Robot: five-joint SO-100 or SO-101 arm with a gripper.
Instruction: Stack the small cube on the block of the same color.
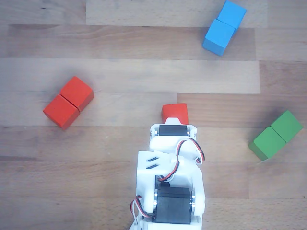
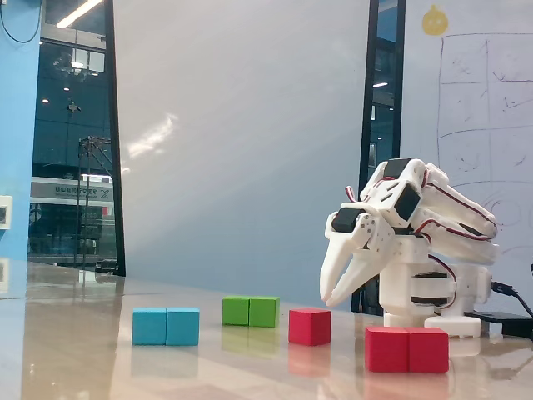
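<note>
In the other view, left to right with the cube as landmark: block lies well left of the cube and a bit further out from my base, turned diagonal on the counter. Cube sits right at the front edge of my arm, partly hidden under it. Blue block is far up-right of the cube, green block well right and slightly nearer me.

Fixed view, again from the cube: blue and green to its left, block to its right and nearer the camera. My pincer hangs just above-right of the cube, tips pointing down, not touching it. Fingers slightly parted, holding nothing.

Risks as I judge them:
- Gap between my fingers looks narrower than the cube; dropping without opening wider would land a tip on top and shove it.
- Cube is close under my arm, top view hides part of it, so its angle is unclear; an off-square pinch could twist or squirt it out.
- Block is diagonal; placing the cube without matching its angle leaves it overhanging and it could tip off.
- Low carry could knock the block and shift it.
</note>
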